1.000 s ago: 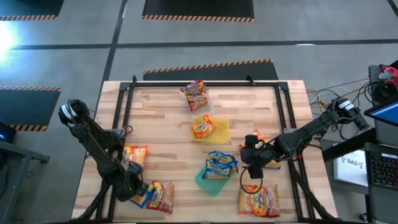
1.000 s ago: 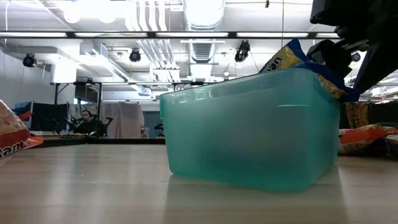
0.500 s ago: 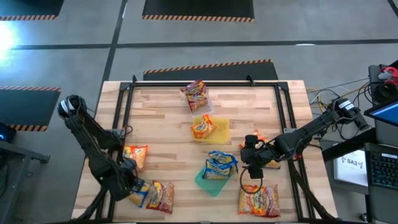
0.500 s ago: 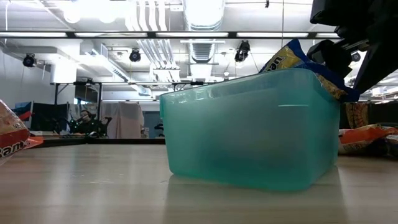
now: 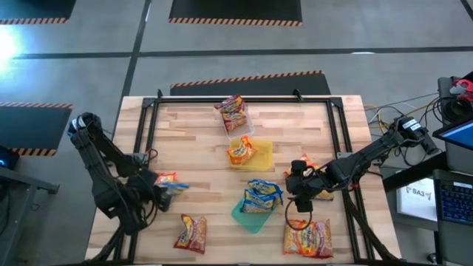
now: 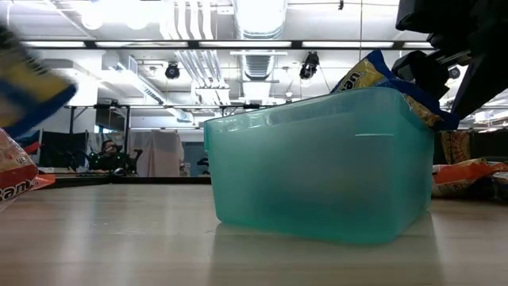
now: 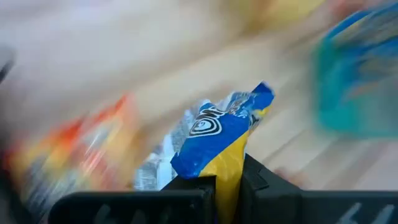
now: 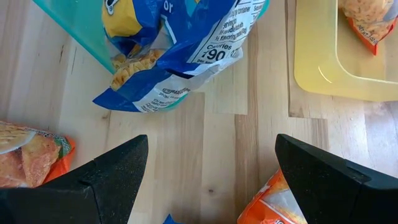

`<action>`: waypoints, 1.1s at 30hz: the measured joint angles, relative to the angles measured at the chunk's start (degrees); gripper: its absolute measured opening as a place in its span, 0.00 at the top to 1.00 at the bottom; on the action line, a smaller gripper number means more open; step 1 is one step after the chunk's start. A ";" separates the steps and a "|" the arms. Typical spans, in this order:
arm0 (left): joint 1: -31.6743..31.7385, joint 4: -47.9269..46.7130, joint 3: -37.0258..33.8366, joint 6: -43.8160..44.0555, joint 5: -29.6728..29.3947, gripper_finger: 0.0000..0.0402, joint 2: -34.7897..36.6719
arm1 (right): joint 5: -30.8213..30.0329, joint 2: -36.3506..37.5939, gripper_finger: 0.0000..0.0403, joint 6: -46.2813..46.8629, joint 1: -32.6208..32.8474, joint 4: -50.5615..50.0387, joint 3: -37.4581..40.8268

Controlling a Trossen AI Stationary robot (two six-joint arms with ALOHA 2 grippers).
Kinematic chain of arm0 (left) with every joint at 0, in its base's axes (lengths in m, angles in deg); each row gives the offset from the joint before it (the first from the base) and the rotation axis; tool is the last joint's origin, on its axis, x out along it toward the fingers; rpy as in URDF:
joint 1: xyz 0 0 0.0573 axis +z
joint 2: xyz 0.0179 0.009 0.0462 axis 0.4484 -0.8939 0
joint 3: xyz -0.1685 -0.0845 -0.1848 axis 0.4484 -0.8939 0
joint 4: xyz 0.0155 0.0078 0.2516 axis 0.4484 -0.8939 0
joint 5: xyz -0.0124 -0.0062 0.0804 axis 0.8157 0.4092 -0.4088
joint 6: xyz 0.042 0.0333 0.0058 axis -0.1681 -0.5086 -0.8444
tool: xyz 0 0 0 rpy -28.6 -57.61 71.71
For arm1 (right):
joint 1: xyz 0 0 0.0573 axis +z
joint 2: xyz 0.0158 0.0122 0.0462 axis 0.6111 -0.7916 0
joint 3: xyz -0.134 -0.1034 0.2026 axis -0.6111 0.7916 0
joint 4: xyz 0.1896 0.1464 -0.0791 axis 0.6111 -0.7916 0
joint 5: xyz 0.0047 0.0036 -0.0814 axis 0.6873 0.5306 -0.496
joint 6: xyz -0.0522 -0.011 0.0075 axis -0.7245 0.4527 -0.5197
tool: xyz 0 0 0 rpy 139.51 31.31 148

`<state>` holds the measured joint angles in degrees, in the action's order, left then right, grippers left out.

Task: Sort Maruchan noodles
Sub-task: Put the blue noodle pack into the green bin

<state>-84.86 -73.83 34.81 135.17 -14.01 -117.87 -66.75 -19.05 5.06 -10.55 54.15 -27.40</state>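
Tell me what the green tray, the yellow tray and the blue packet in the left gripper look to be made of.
Green tray: translucent plastic with a frosted, slightly glossy wall; light shows through it.
Yellow tray: likely the same smooth plastic, with glints on its rounded rim.
Blue packet, pinched in the left gripper: thin printed plastic film, shiny and crinkled, by its creases.

On the wooden counter (image 5: 199, 140), the left gripper (image 5: 164, 187) holds a blue and yellow noodle packet (image 5: 177, 186) near an orange packet (image 5: 164, 177), with a red packet (image 5: 191, 233) lying closer to the front edge. The right gripper (image 5: 298, 201) hovers beside the green tray (image 5: 247, 218) stuffed with blue packets (image 5: 262, 193); a yellow tray (image 5: 262, 154) and a clear tray (image 5: 246, 120) each hold a packet.
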 joint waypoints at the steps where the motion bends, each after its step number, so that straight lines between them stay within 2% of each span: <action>1: 0.03 0.50 0.14 -1.27 -4.82 1.00 -0.23 | -0.01 0.00 0.15 0.00 0.00 0.00 0.00; 4: 0.76 2.75 0.24 -5.22 -14.55 1.00 -1.19 | 0.00 0.00 0.15 0.00 0.00 0.00 0.00; 9: 3.24 9.72 -0.30 -12.88 -22.12 1.00 -4.61 | -0.01 0.01 0.15 -0.01 0.00 0.00 0.00; 14: 7.40 19.53 -0.35 -24.50 -26.87 1.00 -8.08 | 0.02 0.00 0.15 1.94 0.00 1.08 0.00; 18: 11.96 28.58 -0.36 -34.94 -27.94 1.00 -9.73 | 0.03 0.00 0.15 10.85 0.00 4.46 0.00; 23: 16.98 47.15 -0.36 -55.17 -28.60 1.00 -12.46 | 0.02 0.00 0.15 20.23 0.00 6.01 -0.04; 29: 18.74 70.24 0.47 -80.37 -24.25 1.00 -14.33 | 0.01 0.00 0.15 22.72 -0.02 6.05 -0.04; 33: 19.08 78.40 0.53 -87.48 -21.44 1.00 -15.77 | -0.07 0.00 0.15 29.46 -0.40 6.07 -0.04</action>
<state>-65.79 4.57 35.34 47.69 -35.46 -133.64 -66.82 -19.05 34.52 -10.95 60.22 -27.45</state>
